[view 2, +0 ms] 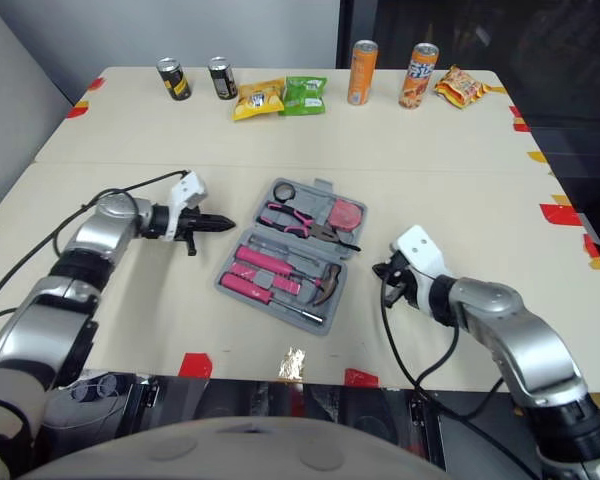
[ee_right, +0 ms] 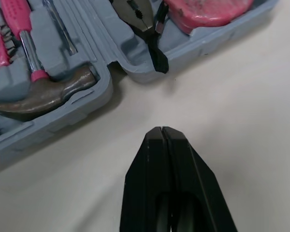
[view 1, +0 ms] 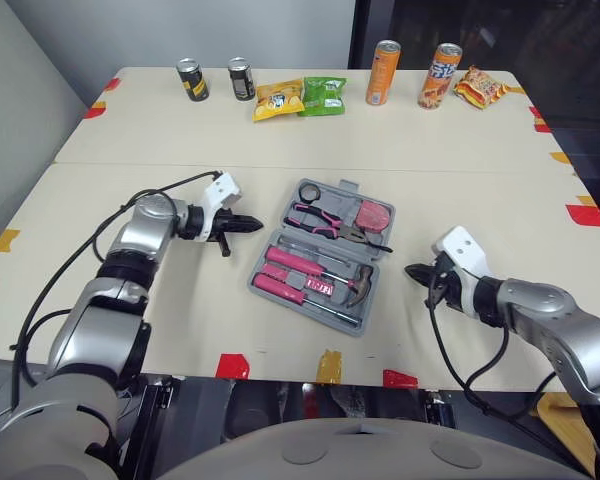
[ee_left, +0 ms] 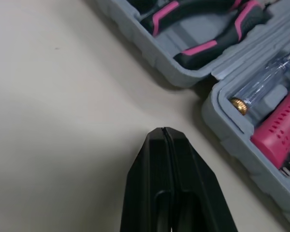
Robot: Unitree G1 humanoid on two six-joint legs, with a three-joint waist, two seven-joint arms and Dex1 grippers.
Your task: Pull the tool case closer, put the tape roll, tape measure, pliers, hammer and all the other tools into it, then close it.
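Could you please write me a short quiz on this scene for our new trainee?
1. True or false: the case lies open with tools inside.
2. The left tool is: A) open; B) shut on the pliers; C) shut, holding nothing.
3. How many cans stand along the far edge of the table?
Key: 1 true; 2 C; 3 four.
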